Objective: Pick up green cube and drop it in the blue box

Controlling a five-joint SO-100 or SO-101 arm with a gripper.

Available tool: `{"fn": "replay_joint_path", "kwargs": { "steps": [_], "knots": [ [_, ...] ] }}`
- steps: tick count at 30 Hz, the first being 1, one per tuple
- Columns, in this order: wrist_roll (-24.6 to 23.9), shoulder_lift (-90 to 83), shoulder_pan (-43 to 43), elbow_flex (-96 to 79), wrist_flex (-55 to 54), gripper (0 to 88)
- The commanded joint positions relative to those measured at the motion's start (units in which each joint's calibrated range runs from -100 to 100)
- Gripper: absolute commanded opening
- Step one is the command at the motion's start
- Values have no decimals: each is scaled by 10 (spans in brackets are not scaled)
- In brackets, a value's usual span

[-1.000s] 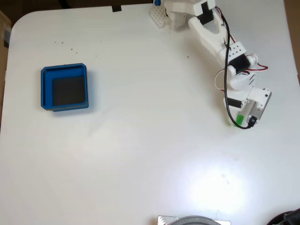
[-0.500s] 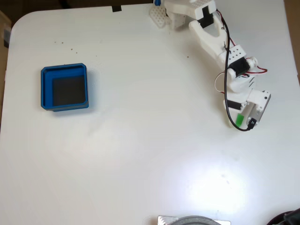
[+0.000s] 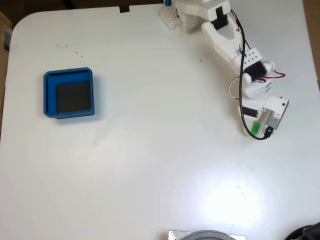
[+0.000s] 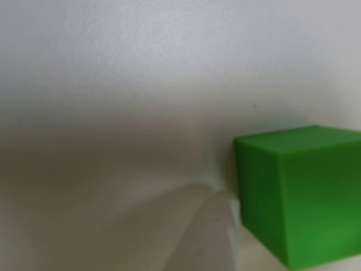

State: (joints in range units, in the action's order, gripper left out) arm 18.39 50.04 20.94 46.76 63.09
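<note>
1. I see the gripper at the table's right side, cube between its fingers; whether they clamp it, I cannot tell
2. Close view: cube beside a pale finger
3. Box sits far left, well apart

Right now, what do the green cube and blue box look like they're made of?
Green cube: looks like solid plastic, matte to satin, with uniform colour, crisp edges and no grain; possibly 3D-printed, too blurred to confirm. Blue box: probably rigid plastic, with even blue walls, clipped corners and no strong glare; its dark floor looks matte, material unclear.
</note>
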Motion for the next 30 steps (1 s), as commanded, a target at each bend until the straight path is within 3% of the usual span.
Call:
{"fn": "replay_joint_path", "kwargs": {
  "steps": [1, 16, 30],
  "knots": [
    [-1, -10, -3, 34, 4, 268],
    [2, -12, -4, 34, 4, 254],
    [2, -13, -4, 35, 4, 100]
  ]
}}
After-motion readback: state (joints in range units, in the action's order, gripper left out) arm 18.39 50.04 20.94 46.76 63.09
